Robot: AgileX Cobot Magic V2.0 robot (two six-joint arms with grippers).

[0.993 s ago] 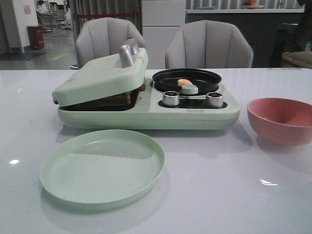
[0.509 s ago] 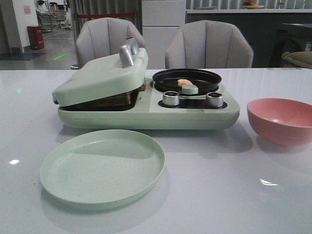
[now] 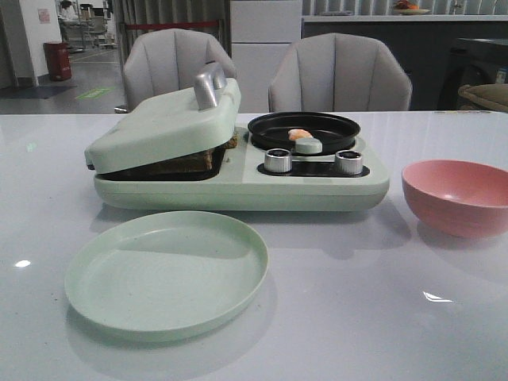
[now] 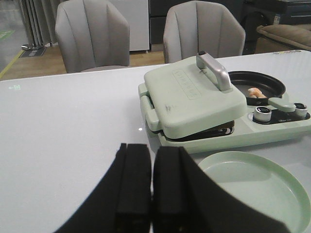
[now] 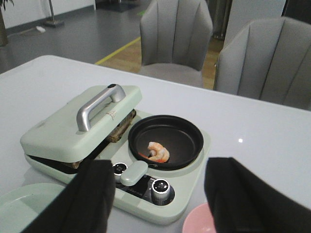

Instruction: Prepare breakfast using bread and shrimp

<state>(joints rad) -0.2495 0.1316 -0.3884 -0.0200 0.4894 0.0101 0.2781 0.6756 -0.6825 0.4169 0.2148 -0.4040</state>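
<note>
A pale green breakfast maker (image 3: 238, 186) stands mid-table. Bread (image 3: 190, 163) (image 5: 121, 127) lies under its tilted lid (image 3: 167, 127) (image 4: 194, 94), with only dark crust edges showing. A curled orange-pink shrimp (image 3: 300, 134) (image 5: 158, 151) (image 4: 254, 92) lies in the black round pan (image 3: 304, 127) (image 5: 167, 141). Neither arm shows in the front view. My left gripper (image 4: 151, 182) is shut with nothing in it, above the table to the left of the green plate. My right gripper (image 5: 160, 194) hangs open and empty above the appliance's knob side.
A green plate (image 3: 167, 274) (image 4: 252, 189) lies in front of the appliance. A pink bowl (image 3: 456, 194) (image 5: 199, 224) stands to the right. Two metal knobs (image 3: 278, 160) (image 3: 349, 162) and the pan's green handle (image 3: 309, 145) face forward. Two grey chairs (image 3: 337, 75) stand behind the table.
</note>
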